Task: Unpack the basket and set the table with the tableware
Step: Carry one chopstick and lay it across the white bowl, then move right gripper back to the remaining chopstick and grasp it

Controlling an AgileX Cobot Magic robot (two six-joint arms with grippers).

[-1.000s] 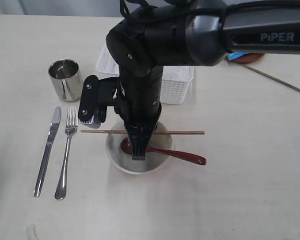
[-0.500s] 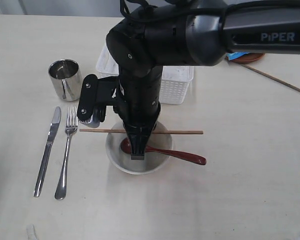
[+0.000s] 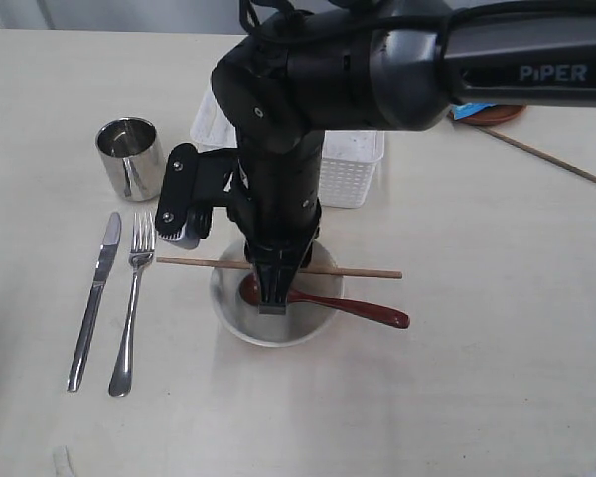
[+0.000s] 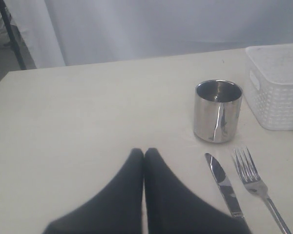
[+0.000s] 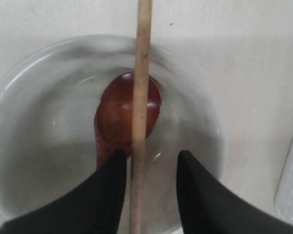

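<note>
Wooden chopstick (image 5: 141, 73): light, stiff, prob. rolls; pinch at mid; right pincer (image 5: 150, 156) spread astride it, left pincer (image 4: 144, 152) pressed together.

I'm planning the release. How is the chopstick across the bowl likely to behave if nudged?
The chopstick looks thin, straight and round, so probably stiff, light and apt to roll. It spans the bowl with both ends overhanging, so a bump could slide or tip it off. The right gripper stands open around it.
</note>
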